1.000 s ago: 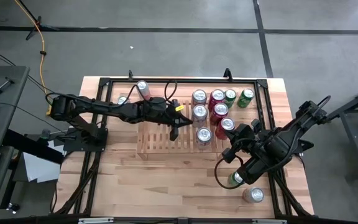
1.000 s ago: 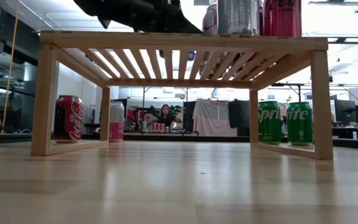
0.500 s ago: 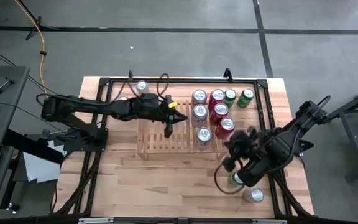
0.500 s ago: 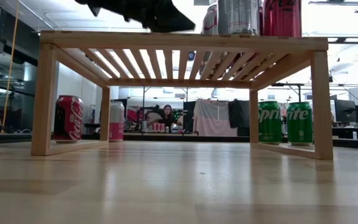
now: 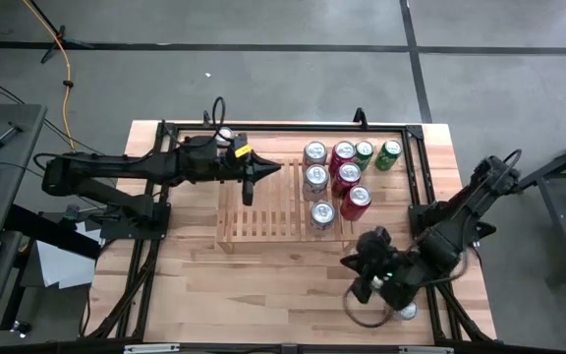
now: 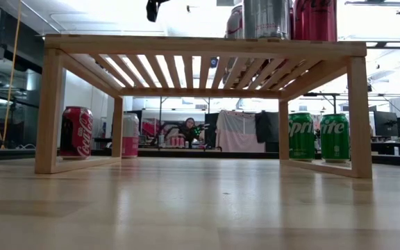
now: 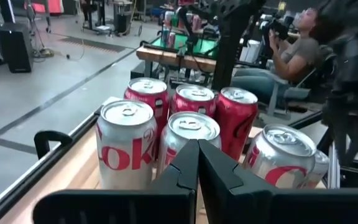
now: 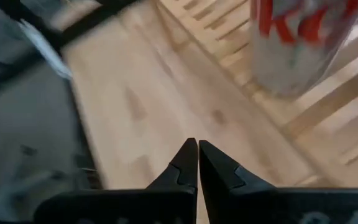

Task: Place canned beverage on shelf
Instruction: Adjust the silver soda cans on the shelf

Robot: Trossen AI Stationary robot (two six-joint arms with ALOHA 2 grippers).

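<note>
The light wood slatted shelf (image 5: 263,211) stands mid-table on short legs (image 6: 51,111). Several silver and red cans (image 5: 322,213) stand on its right part and also show in the left wrist view (image 7: 126,146). Two green cans (image 5: 389,152) stand on the table at its far right, and a can (image 5: 224,135) stands at its far left. My left gripper (image 5: 275,168) is shut and empty above the shelf's far left part, pointing at the cans (image 7: 197,165). My right gripper (image 5: 360,264) is shut and empty over the table near the shelf's near right corner (image 8: 197,165).
A silver-topped can (image 5: 404,312) peeks out beside my right arm near the front edge. Under the shelf, the low view shows a red can (image 6: 77,132) and a pink-white can (image 6: 130,134) at the left and two green cans (image 6: 301,137) at the right. A person sits beyond the table (image 7: 303,43).
My left gripper has risen and drawn back from the shelf's middle toward the table's far left, staying shut and empty. My right arm has swung from beside the shelf's cans toward the table's near edge. No can has moved.
</note>
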